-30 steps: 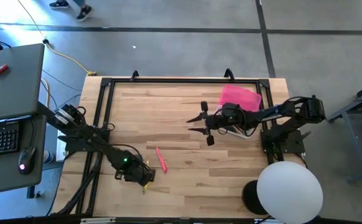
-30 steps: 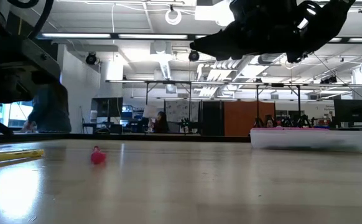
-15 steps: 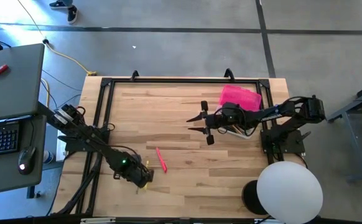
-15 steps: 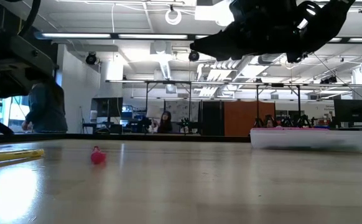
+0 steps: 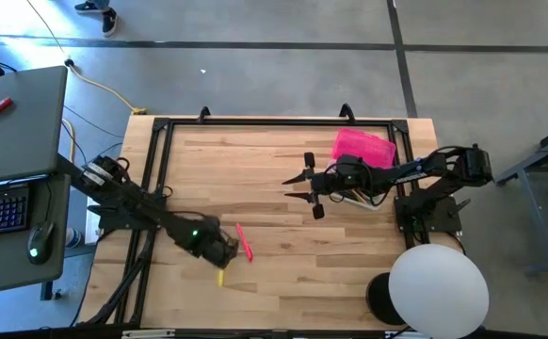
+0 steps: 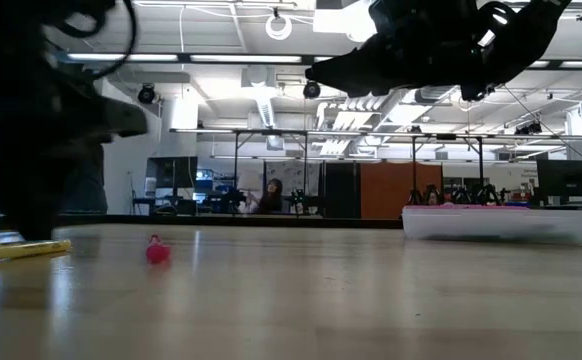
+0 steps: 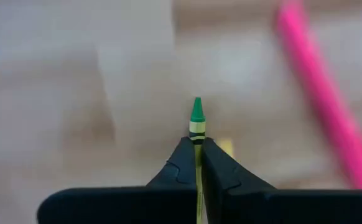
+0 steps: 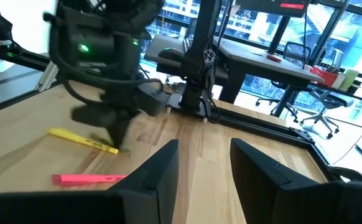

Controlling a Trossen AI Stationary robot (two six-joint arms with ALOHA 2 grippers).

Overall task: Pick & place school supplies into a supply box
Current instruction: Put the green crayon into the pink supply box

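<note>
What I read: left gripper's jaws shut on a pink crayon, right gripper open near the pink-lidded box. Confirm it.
Not quite. The left wrist view shows the left gripper with jaws shut on a green-tipped crayon, not a pink one; the pink pen lies loose beside it. The right gripper is open near the pink-lidded box.

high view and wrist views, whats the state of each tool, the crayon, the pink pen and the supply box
left tool: shut on the green crayon, low at the table's front left
green crayon: gripped, tip poking out past the fingers
right tool: open, empty, raised above the table
pink pen: lying flat on the table, beside the left tool
supply box: on the table, pink lid on top
</note>
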